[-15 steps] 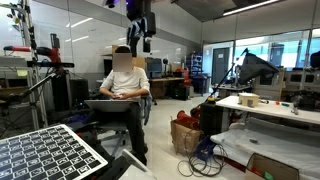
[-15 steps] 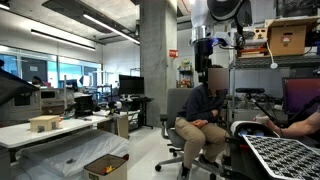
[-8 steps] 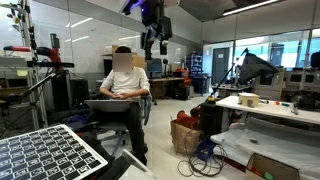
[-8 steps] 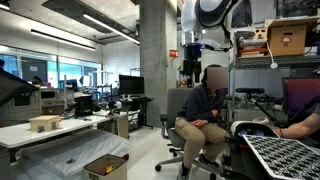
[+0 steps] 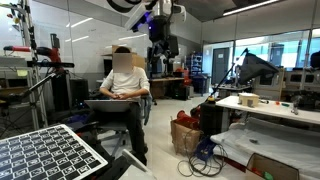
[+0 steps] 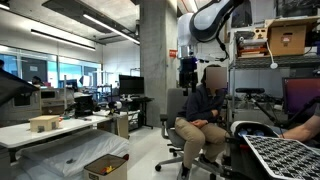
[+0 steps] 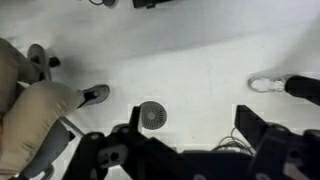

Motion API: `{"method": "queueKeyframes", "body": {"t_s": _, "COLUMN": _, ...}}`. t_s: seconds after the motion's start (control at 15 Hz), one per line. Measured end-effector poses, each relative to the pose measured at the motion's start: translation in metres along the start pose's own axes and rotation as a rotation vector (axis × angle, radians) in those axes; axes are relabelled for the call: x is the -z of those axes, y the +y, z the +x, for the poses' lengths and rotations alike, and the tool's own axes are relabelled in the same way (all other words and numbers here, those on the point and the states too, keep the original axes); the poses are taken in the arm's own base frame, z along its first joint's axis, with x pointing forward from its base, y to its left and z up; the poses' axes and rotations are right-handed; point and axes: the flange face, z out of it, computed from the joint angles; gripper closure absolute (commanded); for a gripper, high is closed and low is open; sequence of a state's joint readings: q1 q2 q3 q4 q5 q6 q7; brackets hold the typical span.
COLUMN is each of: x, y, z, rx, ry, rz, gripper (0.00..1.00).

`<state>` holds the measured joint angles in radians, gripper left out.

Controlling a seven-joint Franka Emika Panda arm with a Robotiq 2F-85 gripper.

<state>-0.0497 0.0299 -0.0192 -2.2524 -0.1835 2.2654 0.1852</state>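
Note:
My gripper [image 5: 163,55] hangs high in the air in both exterior views, beside and above a seated person [image 5: 125,85]; it also shows in an exterior view [image 6: 187,75]. In the wrist view the two black fingers [image 7: 195,125] stand wide apart with nothing between them. Below them is pale floor with a round floor drain [image 7: 152,116], the person's leg and shoe [image 7: 93,96] at the left, and another shoe [image 7: 268,84] at the right.
A checkerboard calibration board [image 5: 45,155] lies in the foreground. A white table [image 5: 270,108] carries a wooden box [image 5: 249,99]. A basket [image 5: 186,134], cables and a cardboard box [image 6: 105,166] lie on the floor. A concrete column [image 6: 153,60] and shelving [image 6: 275,60] stand nearby.
The arm has swung sideways and lower across both exterior views, from above the person's head to beside it. The fingers stay apart.

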Motion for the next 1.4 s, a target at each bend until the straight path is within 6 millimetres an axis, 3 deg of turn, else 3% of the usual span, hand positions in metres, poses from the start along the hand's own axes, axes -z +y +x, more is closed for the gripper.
{"method": "queueKeyframes", "body": {"t_s": 0.27, "x": -0.02, "y": 0.001, "z": 0.009, "rx": 0.001, "ry": 0.044, "rz": -0.03, "gripper": 0.0}}
{"method": "queueKeyframes", "body": {"t_s": 0.73, "x": -0.053, "y": -0.007, "z": 0.007, "rx": 0.019, "ry": 0.004, "rz": -0.06, "gripper": 0.0}}
{"method": "queueKeyframes", "body": {"t_s": 0.8, "x": -0.058, "y": -0.008, "z": 0.006, "rx": 0.021, "ry": -0.005, "rz": -0.061, "gripper": 0.25}}
{"method": "queueKeyframes", "body": {"t_s": 0.87, "x": -0.063, "y": -0.009, "z": 0.005, "rx": 0.023, "ry": -0.016, "rz": -0.063, "gripper": 0.26}}
{"method": "queueKeyframes", "body": {"t_s": 1.13, "x": -0.086, "y": -0.01, "z": -0.004, "rx": 0.038, "ry": -0.06, "rz": -0.082, "gripper": 0.58}}
{"method": "queueKeyframes", "body": {"t_s": 1.4, "x": -0.09, "y": -0.008, "z": -0.008, "rx": 0.037, "ry": -0.072, "rz": -0.084, "gripper": 0.88}}
